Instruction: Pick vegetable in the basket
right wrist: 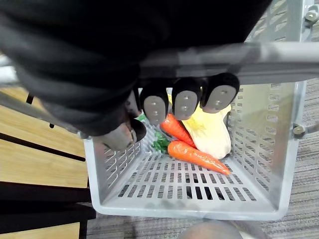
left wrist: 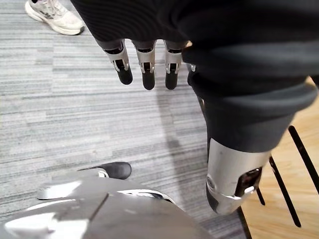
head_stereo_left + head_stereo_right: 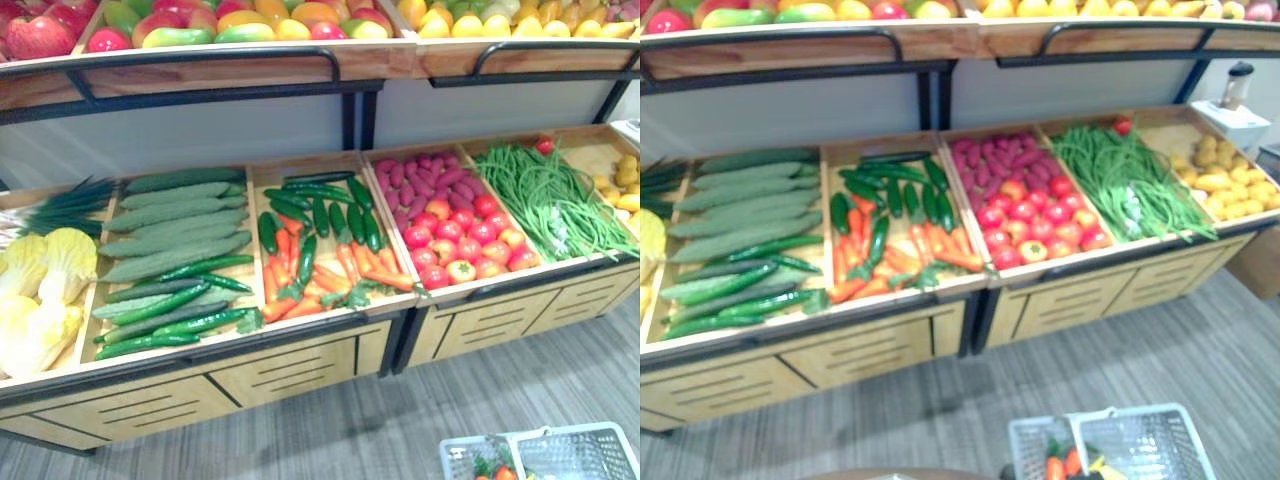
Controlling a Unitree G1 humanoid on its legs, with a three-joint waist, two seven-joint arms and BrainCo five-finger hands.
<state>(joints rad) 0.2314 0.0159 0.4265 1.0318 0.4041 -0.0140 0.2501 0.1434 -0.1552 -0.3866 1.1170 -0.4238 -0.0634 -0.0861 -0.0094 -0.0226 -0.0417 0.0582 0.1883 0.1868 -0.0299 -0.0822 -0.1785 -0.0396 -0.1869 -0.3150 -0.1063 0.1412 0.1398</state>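
The right hand (image 1: 184, 102) curls round the handle (image 1: 279, 55) of the basket (image 1: 189, 206), two carrots (image 1: 197, 155) and a cabbage (image 1: 212, 132) against its wall; the left hand (image 2: 146, 62) hangs straight-fingered, empty

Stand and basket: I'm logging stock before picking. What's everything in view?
cucumbers: many, green, second bin from left
stand carrots: many, orange, third bin's front
tomatoes: many, red, fourth bin's front
green beans: heap, green, fifth bin
fruit: many, mixed colours, upper shelf
basket: one, grey, on right hand
basket carrots: two, orange, inside
cabbage: one, pale yellow, inside
shoe: one, white, on floor
left hand: open, above floor
right hand: curled round basket handle
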